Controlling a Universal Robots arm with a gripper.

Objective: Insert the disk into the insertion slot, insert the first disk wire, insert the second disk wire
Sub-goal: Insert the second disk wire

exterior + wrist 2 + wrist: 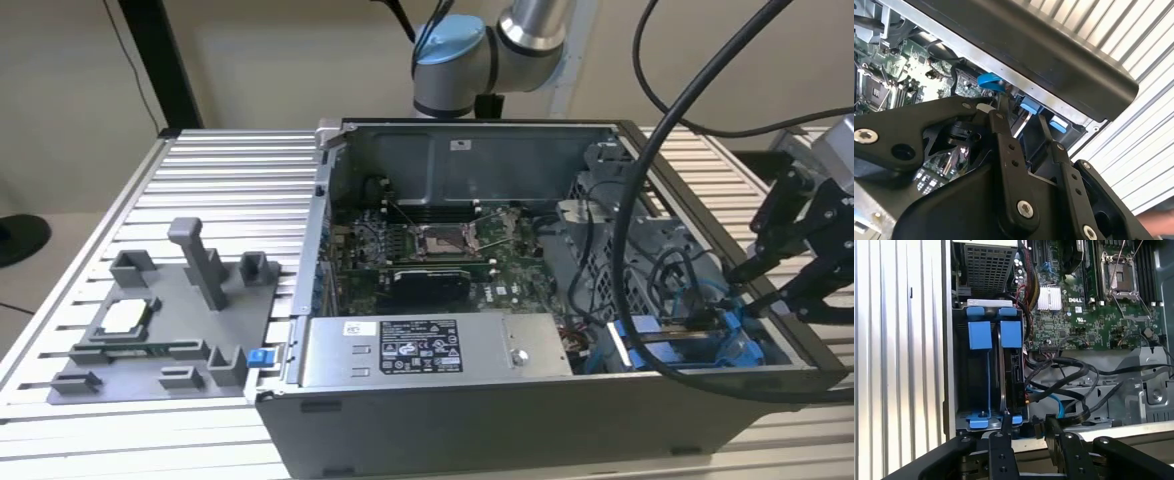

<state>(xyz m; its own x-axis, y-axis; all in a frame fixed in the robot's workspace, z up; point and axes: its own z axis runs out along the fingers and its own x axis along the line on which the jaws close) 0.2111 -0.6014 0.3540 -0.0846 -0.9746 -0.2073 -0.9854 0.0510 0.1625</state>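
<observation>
**Blue-framed disk (1011,374) stands in slot (979,336) as pincer (1029,429) hangs at case (507,410) rim**

A computer case lies opened on a ribbed metal tabletop (120,190), its motherboard (427,250) facing up. In the first wrist view the disk stands on edge inside the slot, in the compartment nearer the motherboard. Its blue tab is level with the matching tab of the compartment beside it. The slot sits in the corner of the case towards the exterior view's right, beside a grey metal box (400,350) bearing a white sticker. The black pincer reaches in over the case wall from the exterior view's right, just beside the end of the slot. Its fingers (1000,450) are spread apart with nothing gripped between them. One fingertip is at the blue clip at that end of the slot, though whether it touches cannot be told. Black cables (1074,372) and a light blue cable (1053,399) loop just beside the disk; whether any is plugged into it cannot be told. A grey plastic fixture (147,330) rests on the tabletop towards the exterior view's left, well apart from the pincer.
</observation>
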